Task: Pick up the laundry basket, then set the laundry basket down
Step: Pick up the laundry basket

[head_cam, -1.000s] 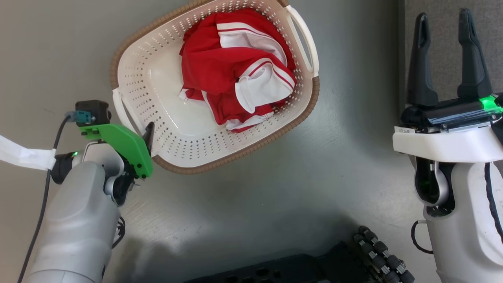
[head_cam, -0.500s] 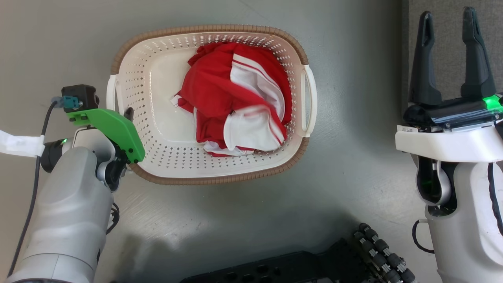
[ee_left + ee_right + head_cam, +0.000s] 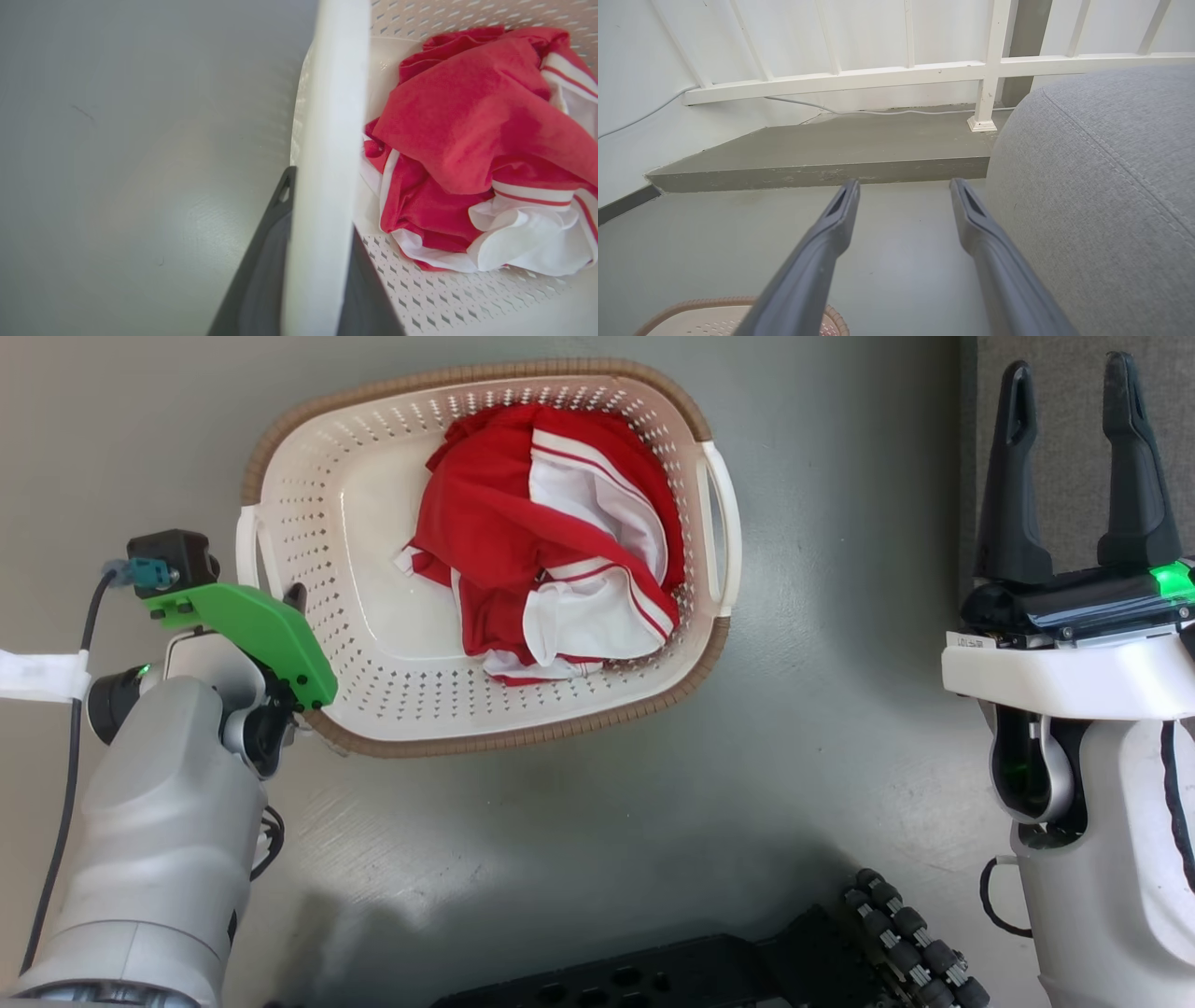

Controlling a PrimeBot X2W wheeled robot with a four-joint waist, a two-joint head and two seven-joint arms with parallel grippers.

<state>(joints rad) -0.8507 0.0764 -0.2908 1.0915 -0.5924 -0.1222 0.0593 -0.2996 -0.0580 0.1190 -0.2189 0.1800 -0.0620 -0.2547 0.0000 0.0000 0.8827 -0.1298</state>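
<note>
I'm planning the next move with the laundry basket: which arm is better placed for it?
Left. The left end effector is closed on the laundry basket at its white side handle. The right end effector stands open, apart from it, beside grey upholstery.

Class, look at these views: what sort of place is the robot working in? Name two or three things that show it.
Likely a home interior, perhaps staged: a laundry basket holding red-and-white clothes, grey upholstered furniture, and a white railing by a wall.
</note>
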